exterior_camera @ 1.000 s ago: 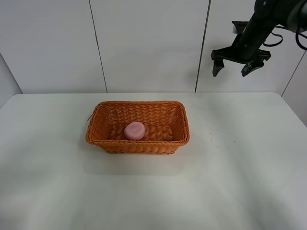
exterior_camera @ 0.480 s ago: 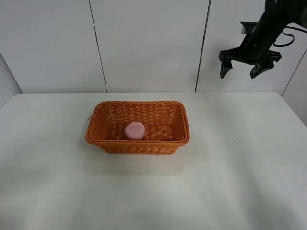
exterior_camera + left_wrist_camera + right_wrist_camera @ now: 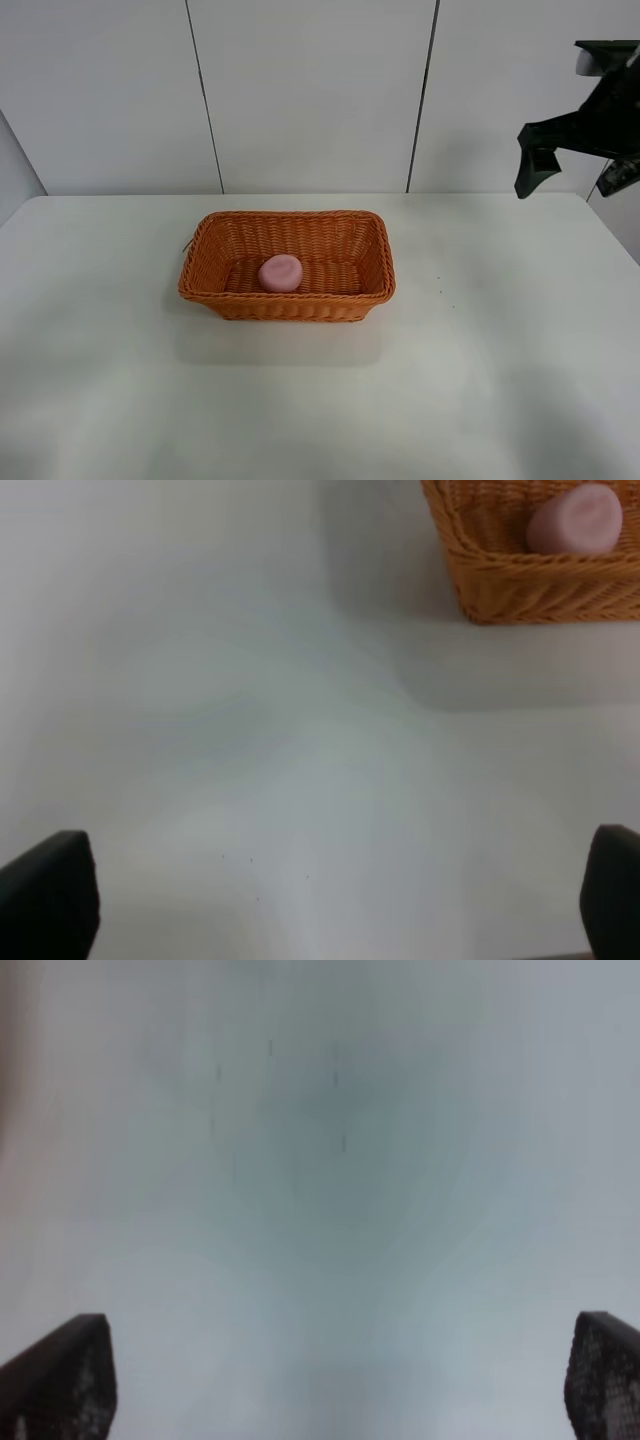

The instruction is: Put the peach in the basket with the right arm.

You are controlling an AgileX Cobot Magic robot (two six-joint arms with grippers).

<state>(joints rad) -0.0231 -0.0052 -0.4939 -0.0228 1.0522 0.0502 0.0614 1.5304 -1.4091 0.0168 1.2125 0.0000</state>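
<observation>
**Peach lies in the basket; right gripper hangs empty, high and well off to the right**

From the high exterior camera, the peach (image 3: 281, 272) sits on the floor of the wicker basket (image 3: 372, 232), a little left of the basket's middle and near its front wall. The basket's long axis runs left to right across the white table (image 3: 500, 400), and it holds nothing but the peach. The right gripper (image 3: 580, 178) hangs at the far right edge of the view, raised well above the table, fingers spread and nothing between them. The peach lies down and to the left of it, well apart. By how things lie, the placing looks done.

In the left wrist view, the left gripper (image 3: 320, 900) shows only its two dark fingertips at the picture's corners, set wide apart and empty. The basket corner (image 3: 500, 590) and the peach (image 3: 575, 520) inside it appear at the far side of bare table; this arm seems the nearer one.

In the right wrist view, the right gripper (image 3: 340, 1380) shows its fingers wide apart, with only blurred table beneath; a blurred strip of the basket shows at the left edge, but the peach is not visible.
</observation>
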